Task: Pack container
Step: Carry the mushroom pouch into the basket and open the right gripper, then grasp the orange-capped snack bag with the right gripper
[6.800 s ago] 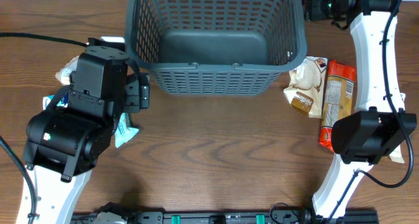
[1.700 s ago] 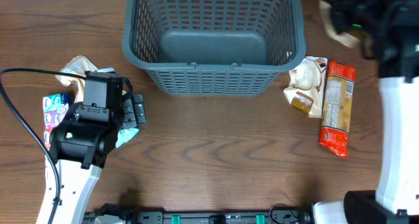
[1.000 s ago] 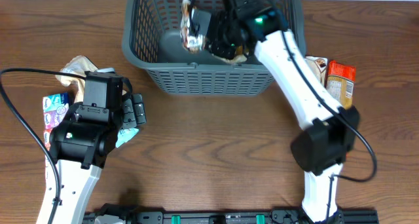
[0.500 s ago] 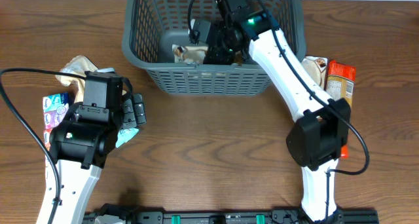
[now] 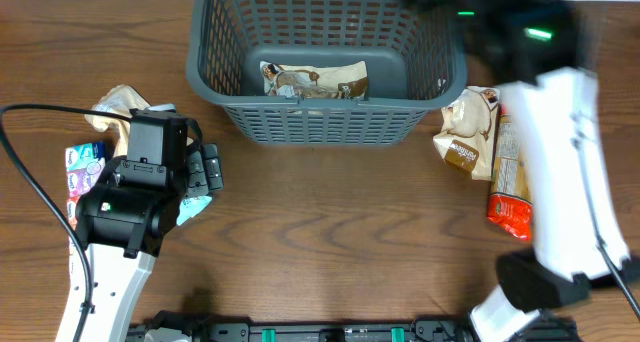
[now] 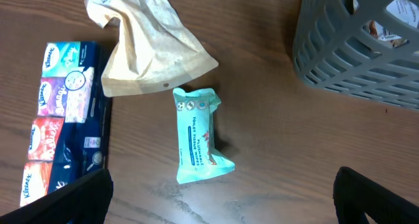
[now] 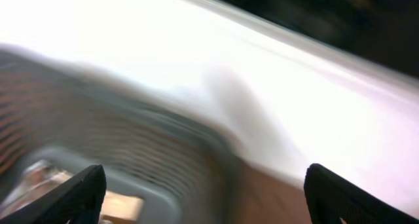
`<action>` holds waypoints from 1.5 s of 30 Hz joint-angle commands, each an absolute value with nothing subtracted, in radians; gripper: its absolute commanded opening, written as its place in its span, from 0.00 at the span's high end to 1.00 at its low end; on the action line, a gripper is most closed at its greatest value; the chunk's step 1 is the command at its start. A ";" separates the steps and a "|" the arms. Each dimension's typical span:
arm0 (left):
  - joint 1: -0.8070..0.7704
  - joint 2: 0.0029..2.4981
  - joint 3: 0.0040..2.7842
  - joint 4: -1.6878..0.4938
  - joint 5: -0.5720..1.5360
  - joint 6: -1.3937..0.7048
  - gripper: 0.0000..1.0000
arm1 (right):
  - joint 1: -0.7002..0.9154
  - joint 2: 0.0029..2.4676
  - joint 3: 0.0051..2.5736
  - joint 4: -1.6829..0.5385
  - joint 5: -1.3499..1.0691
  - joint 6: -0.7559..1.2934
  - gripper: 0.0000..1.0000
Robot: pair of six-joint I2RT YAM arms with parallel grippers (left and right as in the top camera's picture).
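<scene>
Packet (image 5: 313, 80), apparently flat, in container (image 5: 320, 122)

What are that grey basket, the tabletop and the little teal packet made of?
The container looks like moulded matte plastic: even grey, slotted lattice walls. The table shows brown wood grain, perhaps veneer or laminate. The teal packet seems thin plastic film, wrinkled and crimped at its ends.
</scene>
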State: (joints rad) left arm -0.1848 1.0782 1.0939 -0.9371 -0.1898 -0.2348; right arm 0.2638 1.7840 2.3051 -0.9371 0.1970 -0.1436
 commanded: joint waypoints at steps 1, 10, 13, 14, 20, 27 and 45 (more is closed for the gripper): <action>-0.181 1.076 1.096 -0.940 -0.190 -0.218 0.03 | 0.165 1.761 2.305 -1.058 0.472 0.222 0.17; -0.181 1.076 1.096 -0.939 -0.190 -0.218 0.02 | -0.141 1.769 2.228 -1.536 0.458 0.500 0.09; -0.181 1.076 1.096 -0.936 -0.190 -0.218 0.03 | -0.199 1.769 2.141 -1.533 0.451 0.461 0.09; -0.181 1.076 1.096 -0.934 -0.190 -0.218 0.03 | -0.215 1.769 2.102 -1.520 0.434 0.435 0.08; -0.181 1.076 1.096 -0.921 -0.190 -0.218 0.03 | -0.242 1.769 1.806 -1.322 0.257 0.247 0.06; -0.181 1.076 1.096 -0.921 -0.190 -0.218 0.03 | -0.260 1.769 1.453 -0.997 0.149 0.105 0.05; -0.181 1.076 1.096 -0.921 -0.190 -0.219 0.03 | -0.396 1.769 1.081 -0.642 0.009 -0.006 0.06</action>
State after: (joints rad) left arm -0.1848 1.0782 1.0939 -0.9192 -0.1894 -0.2310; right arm -0.3916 1.7702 1.0977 -0.6548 0.0395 0.0288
